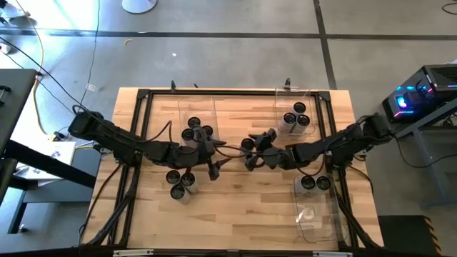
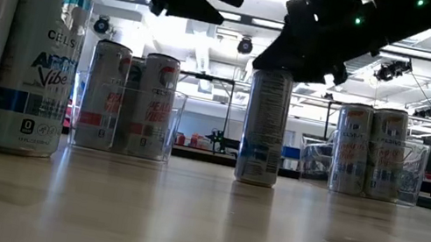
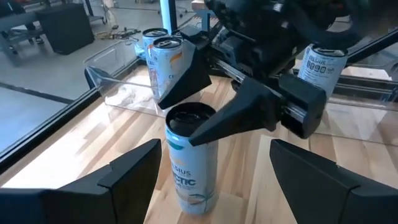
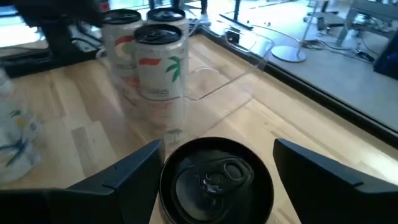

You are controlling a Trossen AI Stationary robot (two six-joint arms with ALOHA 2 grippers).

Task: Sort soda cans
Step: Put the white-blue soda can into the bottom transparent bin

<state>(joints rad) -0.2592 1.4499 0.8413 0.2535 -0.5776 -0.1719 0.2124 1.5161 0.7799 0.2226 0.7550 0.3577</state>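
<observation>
A soda can [image 1: 248,145] stands upright mid-table [image 1: 235,214] between the spread fingers of the right pincer [image 1: 251,150], not clamped, while the left pincer [image 1: 216,168] hangs open close by, facing it, with other cans grouped in clear bins [image 1: 198,107] and on the wood.

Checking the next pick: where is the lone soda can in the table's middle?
In the high view the lone can stands upright mid-table between the arms, with the open right gripper straddling its top and the left gripper just beside it.
</observation>
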